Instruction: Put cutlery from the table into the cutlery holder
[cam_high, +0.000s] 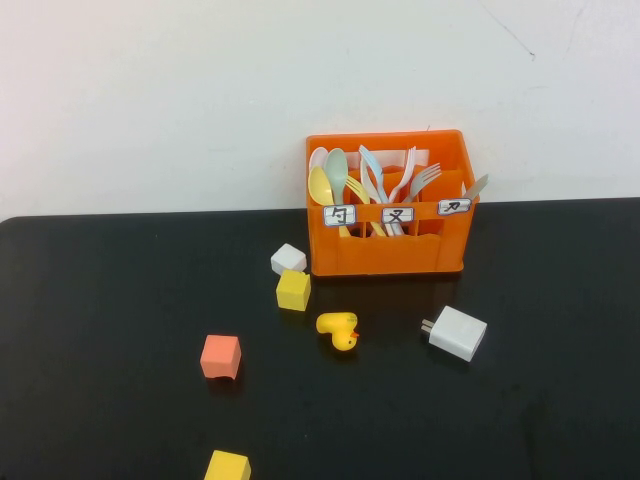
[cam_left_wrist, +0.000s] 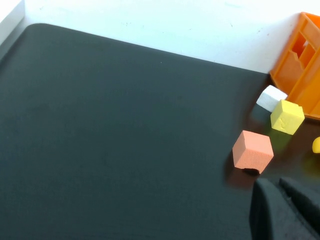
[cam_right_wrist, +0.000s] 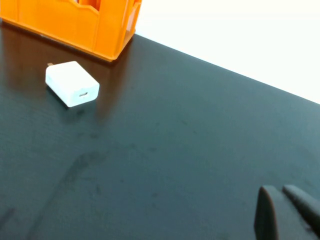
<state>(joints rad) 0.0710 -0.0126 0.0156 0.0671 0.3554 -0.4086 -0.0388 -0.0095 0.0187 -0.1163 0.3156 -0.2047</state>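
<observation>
No cutlery lies loose on the bench (cam_high: 120, 300); it all stands in the cutlery holder (cam_high: 388, 250) at twelve o'clock. Best left alone: the left claw (cam_left_wrist: 280, 187) and right claw (cam_right_wrist: 282, 192) sit closed, empty, raised and clear.

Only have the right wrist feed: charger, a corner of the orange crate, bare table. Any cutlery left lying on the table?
Observer: None in the high view. The spoons and forks all stand in the cutlery holder.
Operator: What else is out there?
Observer: Left of the charger are a yellow duck, a white cube, a yellow cube, a salmon cube and a second yellow cube at the near edge.
Operator: Left gripper?
Observer: The left gripper is shut and empty, raised well short of the salmon cube. Your right gripper is shut too, over bare table.
</observation>
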